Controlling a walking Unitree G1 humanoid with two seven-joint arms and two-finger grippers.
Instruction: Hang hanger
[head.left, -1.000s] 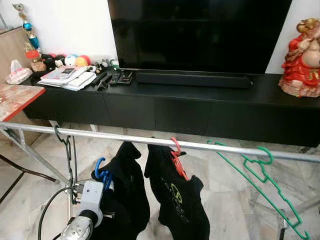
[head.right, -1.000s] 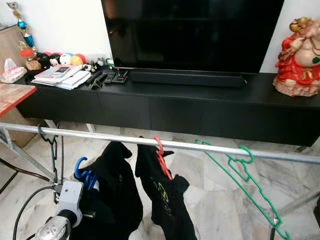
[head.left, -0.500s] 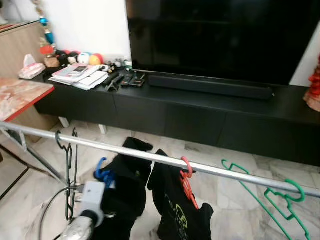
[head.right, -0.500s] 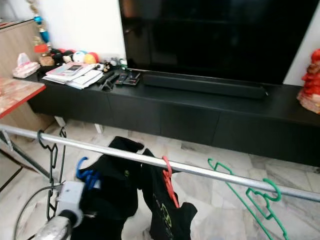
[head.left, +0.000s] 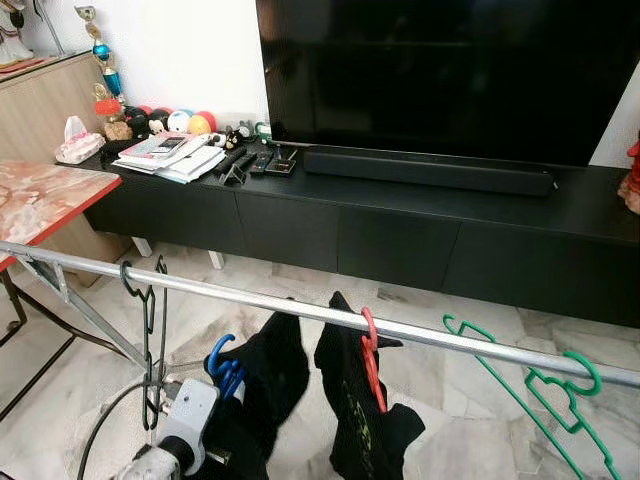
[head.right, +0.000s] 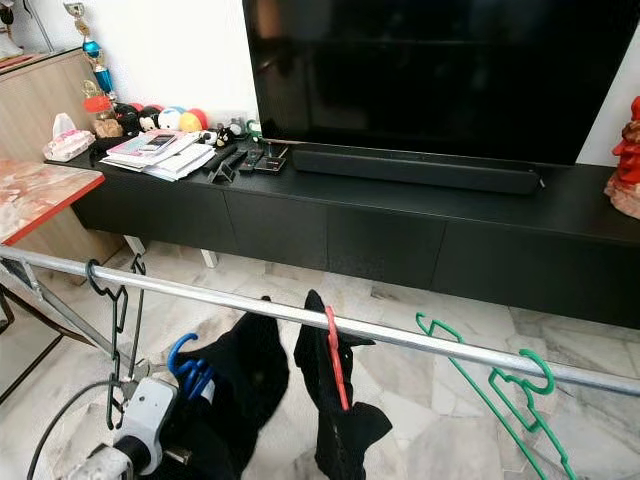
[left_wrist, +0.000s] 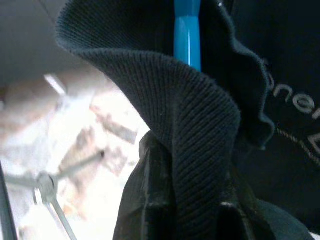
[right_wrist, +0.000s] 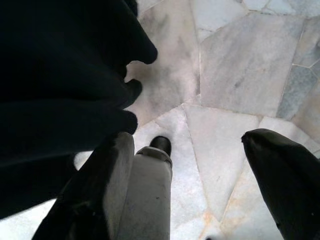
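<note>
Left gripper (left_wrist: 192, 210) sits low at the left, below the metal rail (head.left: 300, 310), fingers (left_wrist: 150, 200) clenched on the collar of a black garment (head.left: 265, 385) that hangs on a blue hanger (head.left: 225, 365). Blue hanger's hook is free, under the rail and not on it; in the left wrist view the blue neck (left_wrist: 187, 30) rises out of the ribbed collar right above the fingers. Just beside it on the rail, a red hanger (head.left: 372, 355) carries a second black garment (head.left: 365, 420). Further right, one green hanger is hooked on the rail, empty and tilted. At the left end a thin black hanger (head.left: 150, 340) hangs from the rail, also empty. Right gripper (right_wrist: 195, 185) points down at the marble floor (right_wrist: 235, 65), fingers spread apart and holding nothing, dark cloth (right_wrist: 60, 90) at one side of that view. Behind the rail: long black TV cabinet (head.left: 400, 230) with TV (head.left: 450, 75), soundbar (head.left: 430, 172), papers (head.left: 170, 155), remotes (head.left: 255, 160) and small balls (head.left: 180, 120). Reddish surface (head.left: 45, 195) at far left.
</note>
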